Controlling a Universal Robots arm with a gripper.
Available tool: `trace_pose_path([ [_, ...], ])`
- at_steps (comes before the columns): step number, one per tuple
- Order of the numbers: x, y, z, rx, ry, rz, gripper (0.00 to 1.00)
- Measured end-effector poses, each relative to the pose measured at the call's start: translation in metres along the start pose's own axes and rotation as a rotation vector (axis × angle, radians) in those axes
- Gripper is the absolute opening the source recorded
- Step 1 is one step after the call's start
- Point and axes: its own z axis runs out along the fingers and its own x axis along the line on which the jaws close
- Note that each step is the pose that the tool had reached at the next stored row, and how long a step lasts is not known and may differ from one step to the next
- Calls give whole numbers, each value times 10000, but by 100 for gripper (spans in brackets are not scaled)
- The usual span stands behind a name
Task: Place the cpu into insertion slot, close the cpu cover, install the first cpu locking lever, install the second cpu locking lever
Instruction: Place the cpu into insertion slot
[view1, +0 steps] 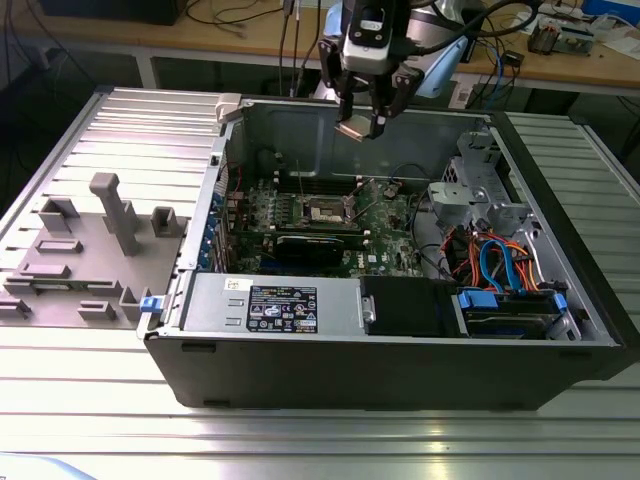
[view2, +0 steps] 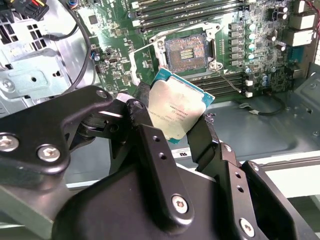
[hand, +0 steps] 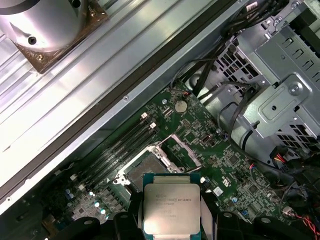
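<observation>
My gripper (view1: 367, 122) hangs above the open computer case, near its back wall, and is shut on the cpu (view1: 352, 128). In both wrist views the cpu (view2: 177, 107) (hand: 170, 207) is a pale metal square on a green carrier edge, pinched at two opposite sides by the black fingers (view2: 205, 132). The insertion slot (view2: 186, 51) (hand: 142, 167) lies bare on the green motherboard (view1: 390, 215), well below the cpu and apart from it. The cpu cover (hand: 178, 150) stands raised at one side of the slot. In the exterior view the slot (view1: 325, 210) sits mid-board.
The case (view1: 400, 370) lies on a ridged metal table (view1: 90, 400). A long black card (view1: 315, 246) lies just in front of the slot. A silver drive cage (view1: 480, 190) and coloured cables (view1: 495, 260) fill the exterior view's right. Grey fixtures (view1: 110, 215) stand at its left.
</observation>
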Motion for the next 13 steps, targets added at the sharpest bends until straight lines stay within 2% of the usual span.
trace_pose_path([
  [3,0,0,4,6,-7,243,54],
  [13,0,0,6,5,-10,362,54],
])
